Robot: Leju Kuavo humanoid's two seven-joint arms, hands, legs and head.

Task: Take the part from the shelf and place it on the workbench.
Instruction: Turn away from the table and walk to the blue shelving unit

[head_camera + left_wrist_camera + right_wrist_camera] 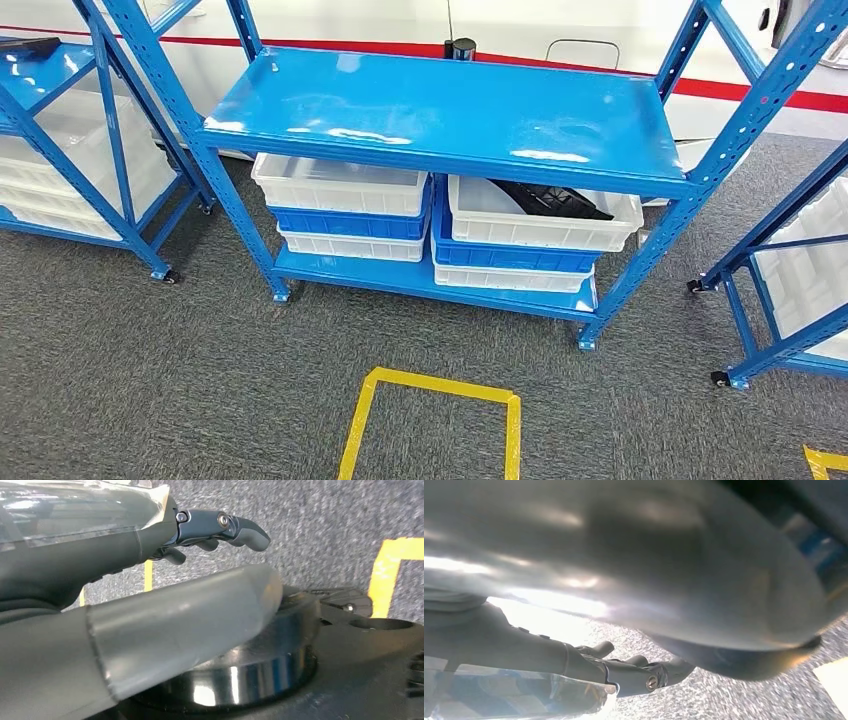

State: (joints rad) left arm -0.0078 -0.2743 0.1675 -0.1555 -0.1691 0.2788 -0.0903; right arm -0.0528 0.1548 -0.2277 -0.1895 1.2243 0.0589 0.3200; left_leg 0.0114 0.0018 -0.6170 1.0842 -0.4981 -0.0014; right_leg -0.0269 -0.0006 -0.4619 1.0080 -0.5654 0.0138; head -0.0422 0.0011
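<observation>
Head view: black part (556,203) lying in top right white bin (540,228), lower level of blue shelf (440,110). Left wrist view: left hand (150,570) empty, fingers loosely apart above carpet (325,520). Right wrist view: right hand (624,672) empty, fingers loosely extended.

My left hand (200,535) hangs low, its fingers (240,530) loosely extended and holding nothing — my right hand (624,672) hangs the same way, empty, fingers slightly apart.
</observation>
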